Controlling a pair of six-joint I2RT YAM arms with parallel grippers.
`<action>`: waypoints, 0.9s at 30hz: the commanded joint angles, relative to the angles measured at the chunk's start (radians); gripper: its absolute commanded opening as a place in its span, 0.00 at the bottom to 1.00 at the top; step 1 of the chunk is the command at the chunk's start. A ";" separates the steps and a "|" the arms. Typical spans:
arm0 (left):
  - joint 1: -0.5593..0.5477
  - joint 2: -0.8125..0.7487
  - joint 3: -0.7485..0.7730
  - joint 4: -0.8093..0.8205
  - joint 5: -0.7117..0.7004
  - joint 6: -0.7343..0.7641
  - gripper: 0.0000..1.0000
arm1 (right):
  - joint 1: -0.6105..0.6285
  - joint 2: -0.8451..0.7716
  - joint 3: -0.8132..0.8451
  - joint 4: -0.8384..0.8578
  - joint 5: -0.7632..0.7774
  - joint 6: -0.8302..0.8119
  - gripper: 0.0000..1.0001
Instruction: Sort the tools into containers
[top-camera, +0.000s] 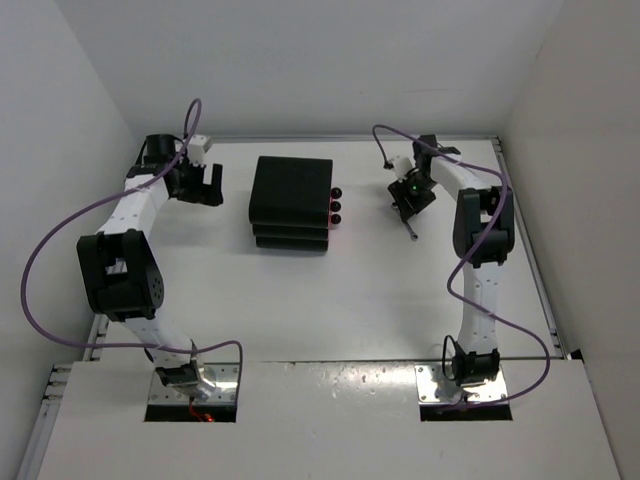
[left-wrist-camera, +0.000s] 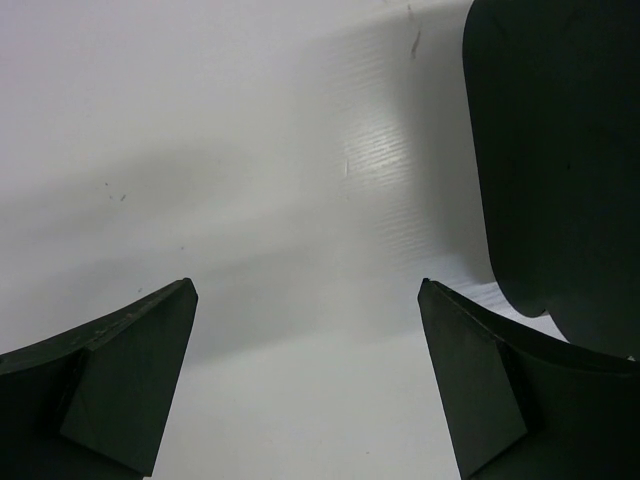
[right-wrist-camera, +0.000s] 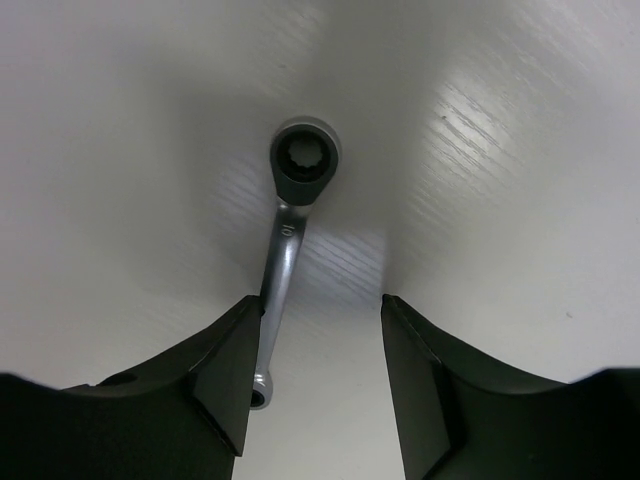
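Note:
The black cabinet (top-camera: 290, 200) lies at the table's middle back, its pink drawer fronts (top-camera: 329, 215) and black knobs (top-camera: 336, 207) facing right. A thin silver wrench (right-wrist-camera: 285, 240), marked 10, lies on the table. It also shows in the top view (top-camera: 412, 233). My right gripper (right-wrist-camera: 320, 300) is open low over it, and the wrench's shaft runs along the inner edge of the left finger (right-wrist-camera: 225, 380). My left gripper (top-camera: 213, 185) is open and empty just left of the cabinet, whose dark side shows in the left wrist view (left-wrist-camera: 560, 150). The other tools are out of view.
White walls enclose the table on the left, back and right. The right arm's purple cable (top-camera: 500, 290) loops near the right wall. The left arm's cable (top-camera: 40, 250) loops near the left wall.

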 joint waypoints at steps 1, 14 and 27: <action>0.022 -0.049 -0.015 0.010 0.027 -0.009 1.00 | 0.017 -0.026 -0.031 0.006 -0.001 0.001 0.52; 0.022 -0.049 -0.034 0.028 0.036 -0.009 1.00 | 0.037 -0.016 -0.031 -0.017 0.038 0.052 0.46; 0.031 -0.078 -0.043 0.028 0.036 -0.027 1.00 | 0.107 0.001 -0.100 -0.033 0.172 0.081 0.07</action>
